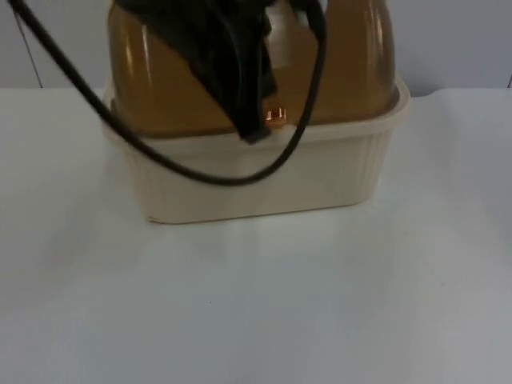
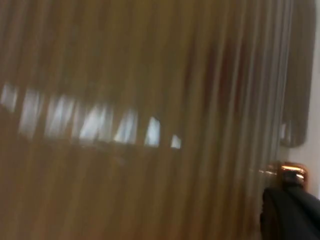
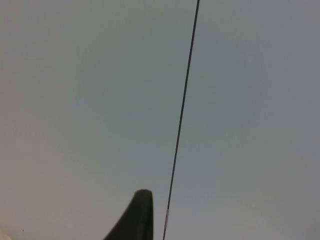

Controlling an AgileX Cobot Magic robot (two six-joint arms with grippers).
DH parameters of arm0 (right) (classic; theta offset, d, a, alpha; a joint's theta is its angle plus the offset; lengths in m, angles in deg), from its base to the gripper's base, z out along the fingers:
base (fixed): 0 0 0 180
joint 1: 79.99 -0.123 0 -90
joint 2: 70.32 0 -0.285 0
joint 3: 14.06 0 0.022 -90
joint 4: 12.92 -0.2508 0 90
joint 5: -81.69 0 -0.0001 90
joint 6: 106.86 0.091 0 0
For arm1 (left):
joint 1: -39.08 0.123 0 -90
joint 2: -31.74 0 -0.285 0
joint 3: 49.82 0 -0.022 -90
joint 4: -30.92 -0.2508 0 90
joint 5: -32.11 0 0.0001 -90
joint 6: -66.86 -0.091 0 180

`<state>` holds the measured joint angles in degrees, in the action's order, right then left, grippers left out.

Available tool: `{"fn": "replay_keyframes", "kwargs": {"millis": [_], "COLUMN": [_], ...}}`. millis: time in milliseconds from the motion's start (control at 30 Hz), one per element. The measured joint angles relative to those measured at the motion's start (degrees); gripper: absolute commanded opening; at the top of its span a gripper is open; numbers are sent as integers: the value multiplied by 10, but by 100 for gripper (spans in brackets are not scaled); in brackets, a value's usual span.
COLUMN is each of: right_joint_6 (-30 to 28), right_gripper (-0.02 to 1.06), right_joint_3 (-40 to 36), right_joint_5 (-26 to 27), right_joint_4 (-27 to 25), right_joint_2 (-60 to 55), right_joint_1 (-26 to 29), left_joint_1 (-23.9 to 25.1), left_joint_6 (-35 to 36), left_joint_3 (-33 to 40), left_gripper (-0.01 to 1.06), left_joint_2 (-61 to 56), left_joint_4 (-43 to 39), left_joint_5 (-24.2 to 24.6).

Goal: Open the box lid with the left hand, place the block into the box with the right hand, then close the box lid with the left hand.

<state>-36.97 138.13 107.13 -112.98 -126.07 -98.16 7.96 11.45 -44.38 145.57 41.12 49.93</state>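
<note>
We judge the lid step is in hand, so we should move the left gripper (image 1: 256, 128) slowly along the hinge arc and not drag the box (image 1: 264, 172) across the table (image 1: 256, 304). The gripper sits at the front edge of the amber translucent lid (image 1: 344, 72); we cannot tell whether its fingers are open or closed. The cream, ribbed box stands at the table's far side. The right gripper (image 3: 135, 220) waits, facing the grey wall (image 3: 90, 90), state unclear.
</note>
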Motion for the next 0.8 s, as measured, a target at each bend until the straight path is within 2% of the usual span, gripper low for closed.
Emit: {"fn": "replay_keyframes", "kwargs": {"millis": [167,300,333,400,500,600,667,700,800], "right_joint_6": [2,2,2,2,2,2,2,2,7], "right_gripper": [93,93,93,93,93,93,93,93,93], "right_joint_3": [0,0,0,0,0,0,0,0,0], "right_joint_5": [0,0,0,0,0,0,0,0,0], "right_joint_4": [0,0,0,0,0,0,0,0,0], "right_joint_2": [0,0,0,0,0,0,0,0,0], "right_joint_1": [0,0,0,0,0,0,0,0,0], "left_joint_1": [-6,-6,-6,-6,-2,25,67,67,147], "left_joint_6": [18,89,89,142,167,203,255,255,349], "left_joint_3": [23,24,24,24,24,24,24,24,24], "left_gripper": [0,0,0,0,0,0,0,0,0], "left_joint_2": [-13,-61,-61,-102,-142,-199,-241,-241,-294], "left_joint_4": [2,6,6,6,6,6,6,6,6], "left_joint_5": [-26,-40,-40,-44,-45,-51,-62,-62,-71]}}
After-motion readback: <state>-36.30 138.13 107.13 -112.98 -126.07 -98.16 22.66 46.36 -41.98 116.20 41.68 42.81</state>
